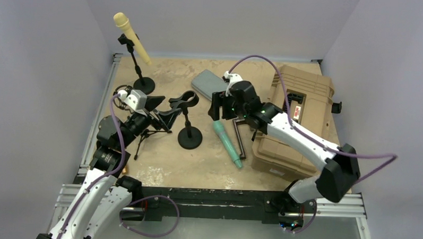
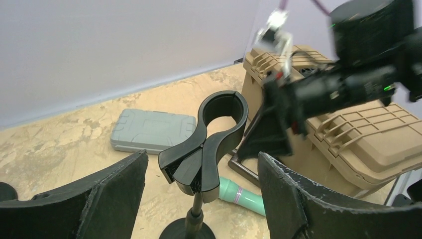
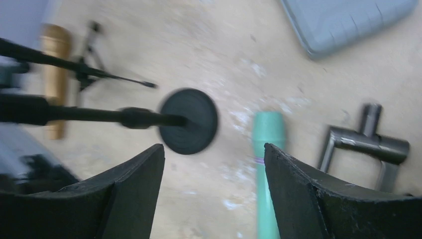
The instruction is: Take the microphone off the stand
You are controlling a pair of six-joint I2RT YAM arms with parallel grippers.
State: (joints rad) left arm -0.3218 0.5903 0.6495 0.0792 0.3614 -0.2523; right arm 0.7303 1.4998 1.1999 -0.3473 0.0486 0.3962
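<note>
Your left fingers (image 2: 114, 199) stood spread wide, facing the stand's empty clip (image 2: 214, 134); your right fingers (image 3: 318, 199), equally spread, apparently held nothing above the green microphone (image 1: 227, 143) lying on the tabletop (image 1: 165, 171).

The teal green cylindrical microphone (image 1: 227, 143) is lying flat on the sandy table (image 1: 160, 168), just right of the black round-based stand (image 1: 190, 138), whose clip (image 2: 209, 144) is standing empty.
</note>
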